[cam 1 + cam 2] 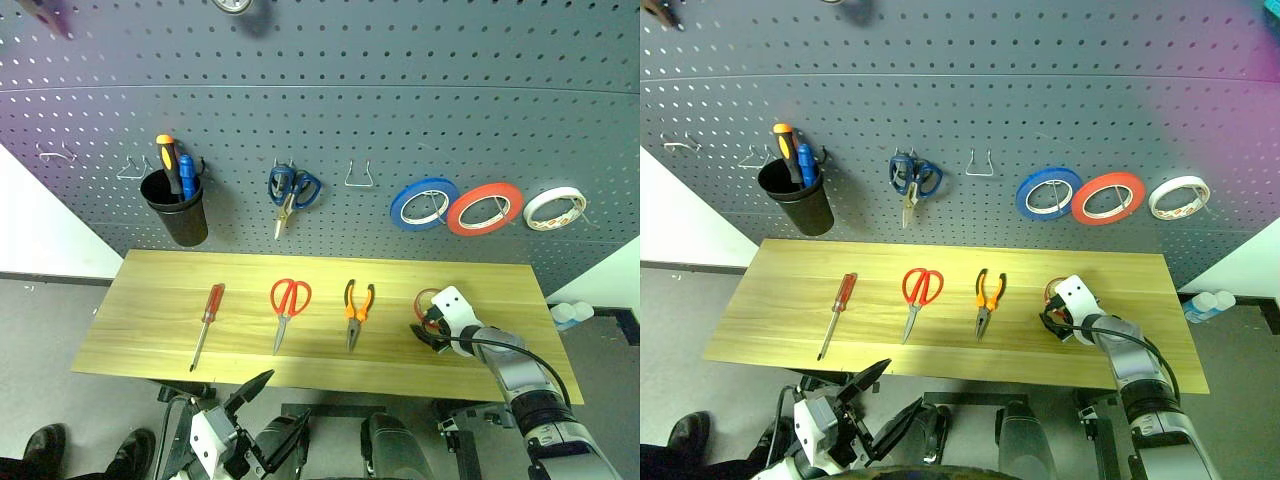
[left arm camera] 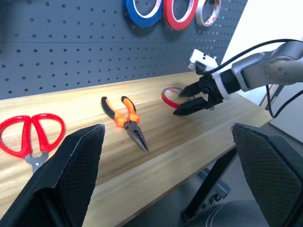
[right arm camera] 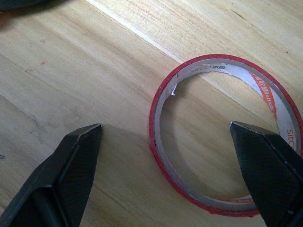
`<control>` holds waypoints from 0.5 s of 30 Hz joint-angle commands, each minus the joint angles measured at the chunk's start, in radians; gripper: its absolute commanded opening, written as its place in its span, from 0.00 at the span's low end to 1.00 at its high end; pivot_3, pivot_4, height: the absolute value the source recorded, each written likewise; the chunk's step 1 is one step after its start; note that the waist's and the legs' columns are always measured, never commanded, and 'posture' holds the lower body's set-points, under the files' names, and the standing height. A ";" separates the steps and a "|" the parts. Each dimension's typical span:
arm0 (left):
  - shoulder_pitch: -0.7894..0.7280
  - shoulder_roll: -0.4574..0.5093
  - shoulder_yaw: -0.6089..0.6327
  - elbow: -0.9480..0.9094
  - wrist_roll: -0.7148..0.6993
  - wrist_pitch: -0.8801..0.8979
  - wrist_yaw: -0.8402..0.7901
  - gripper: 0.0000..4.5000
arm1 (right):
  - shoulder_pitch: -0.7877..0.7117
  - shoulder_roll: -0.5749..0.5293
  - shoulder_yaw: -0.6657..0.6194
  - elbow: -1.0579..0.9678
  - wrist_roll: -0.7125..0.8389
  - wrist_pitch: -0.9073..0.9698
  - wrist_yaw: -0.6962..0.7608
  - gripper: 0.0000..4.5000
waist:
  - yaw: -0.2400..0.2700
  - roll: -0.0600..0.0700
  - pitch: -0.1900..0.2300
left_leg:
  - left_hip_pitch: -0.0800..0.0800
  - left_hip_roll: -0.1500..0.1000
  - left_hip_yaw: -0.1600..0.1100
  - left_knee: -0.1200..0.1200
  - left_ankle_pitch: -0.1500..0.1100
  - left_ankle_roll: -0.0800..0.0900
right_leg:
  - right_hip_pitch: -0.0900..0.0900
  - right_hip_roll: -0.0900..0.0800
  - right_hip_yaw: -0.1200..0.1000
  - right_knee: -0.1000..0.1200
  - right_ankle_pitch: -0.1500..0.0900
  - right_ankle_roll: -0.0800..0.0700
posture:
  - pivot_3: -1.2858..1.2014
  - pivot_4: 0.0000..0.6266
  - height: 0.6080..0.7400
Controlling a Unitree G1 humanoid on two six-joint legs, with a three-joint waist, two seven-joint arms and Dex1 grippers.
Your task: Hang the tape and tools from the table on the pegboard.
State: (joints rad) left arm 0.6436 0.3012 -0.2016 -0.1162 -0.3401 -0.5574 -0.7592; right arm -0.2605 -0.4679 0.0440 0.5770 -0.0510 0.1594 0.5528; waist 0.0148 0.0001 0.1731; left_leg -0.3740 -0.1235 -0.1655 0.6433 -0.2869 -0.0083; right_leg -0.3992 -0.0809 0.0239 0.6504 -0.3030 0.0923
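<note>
A long table with a light yellow wood top (image 1: pixel 150 320) stands in the middle of the head views, in front of a wide dark grey pegboard full of small holes (image 1: pixel 400 90). Four things lie in a row on the table. From left to right they are a slim screwdriver with a red handle (image 1: pixel 207 322), scissors with red handles and steel blades (image 1: pixel 287 307), small pliers with orange and black handles (image 1: pixel 356 308), and a small thin roll of red tape with a pale inner ring (image 3: pixel 222 135). The tape lies flat at the right end of the row, on the right part of the table. The right gripper (image 1: pixel 428 332) points down at the tape with its two black fingers spread wide. In the right wrist view one finger is outside the ring and the other is over its far edge, so the near side of the ring lies between them, and they are not squeezing it. The left gripper (image 1: pixel 262 405) is low at the bottom left of the picture, in front of the table's near edge, with its fingers spread wide too and nothing in them. On the pegboard hang a black cup with an orange and a blue screwdriver (image 1: pixel 175 200), blue scissors (image 1: pixel 290 190), a blue roll (image 1: pixel 424 203), a bigger red roll (image 1: pixel 484 207) and a white roll (image 1: pixel 555 207).
</note>
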 commanded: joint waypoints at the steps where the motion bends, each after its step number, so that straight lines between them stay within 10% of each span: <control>1: -0.005 0.003 0.002 0.003 -0.007 -0.022 -0.010 0.99 | -0.009 0.007 0.001 0.007 -0.001 -0.019 -0.007 1.00 | 0.000 0.000 0.000 | 0.000 0.000 0.000 0.000 0.000 0.000 | 0.000 0.000 0.000 0.000 0.000 0.000 | 0.54 0.23 1.00; 15: -0.038 0.018 0.018 0.028 -0.022 -0.022 -0.042 0.99 | -0.009 0.022 0.000 0.022 -0.003 -0.040 -0.025 1.00 | -0.001 0.001 -0.001 | 0.000 0.000 0.000 0.001 0.000 0.000 | 0.000 0.000 0.000 0.001 0.001 0.002 | 0.53 0.20 1.00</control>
State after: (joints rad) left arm 0.6063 0.3125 -0.1986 -0.0804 -0.3614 -0.5580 -0.7983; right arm -0.2642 -0.4515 0.0442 0.5954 -0.0548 0.1284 0.5336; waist 0.0140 0.0010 0.1721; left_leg -0.3737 -0.1236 -0.1653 0.6447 -0.2868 -0.0085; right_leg -0.3988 -0.0804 0.0239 0.6511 -0.3017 0.0939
